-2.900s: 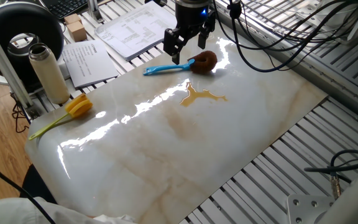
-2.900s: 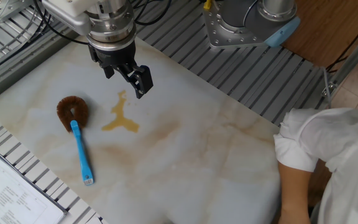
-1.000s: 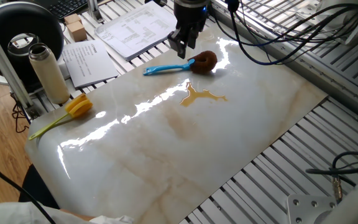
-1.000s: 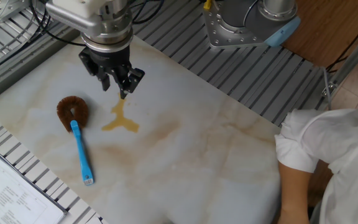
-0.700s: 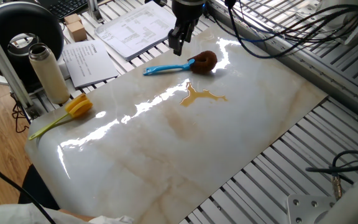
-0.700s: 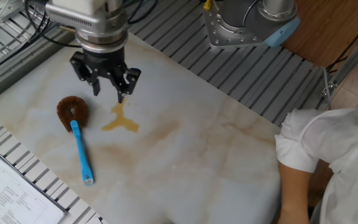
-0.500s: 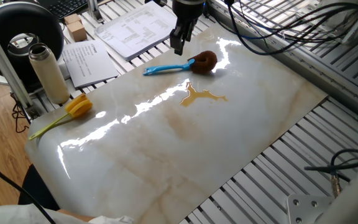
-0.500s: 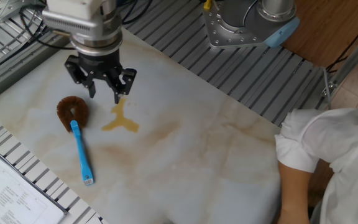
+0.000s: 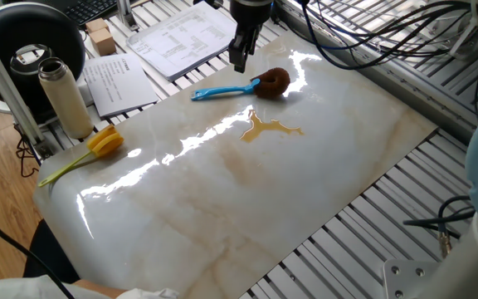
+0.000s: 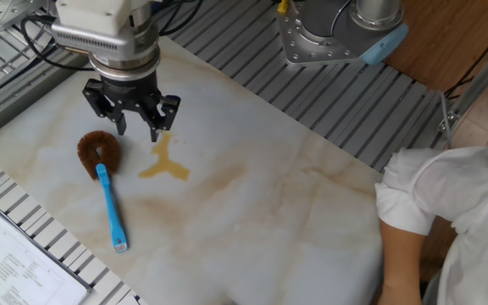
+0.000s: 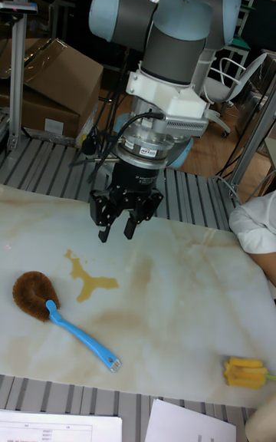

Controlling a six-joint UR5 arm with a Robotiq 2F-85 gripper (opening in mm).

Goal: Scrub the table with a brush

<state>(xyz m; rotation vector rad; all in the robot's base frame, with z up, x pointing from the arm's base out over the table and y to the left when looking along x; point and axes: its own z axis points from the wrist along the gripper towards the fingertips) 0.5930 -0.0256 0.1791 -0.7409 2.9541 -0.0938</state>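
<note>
The brush [image 9: 222,90] lies flat on the table [image 9: 222,208], its blue handle [image 10: 111,212] running out from a brown fuzzy head [image 10: 98,151]. An amber stain [image 10: 163,165] spreads just beside the head. My gripper [image 10: 138,130] hangs open above the slab, between the brush head and the stain, with nothing between its fingers. The tall fixed view shows the gripper [image 11: 115,235] pointing straight down, well above the brush [image 11: 80,334] and the stain [image 11: 88,277]. In one fixed view the gripper [image 9: 238,61] is behind the brush handle.
A yellow sponge brush lies at the slab's left end, beside a beige bottle [image 9: 65,98] and papers [image 9: 181,37]. A person's white-sleeved arm [image 10: 430,212] reaches in at one end. Slatted metal frame [image 9: 405,191] surrounds the slab; the robot base [image 10: 337,30] stands on it.
The gripper has turned about its vertical axis and drifted from above the stain toward the brush head. The brush, the stain and the sponge brush have stayed put.
</note>
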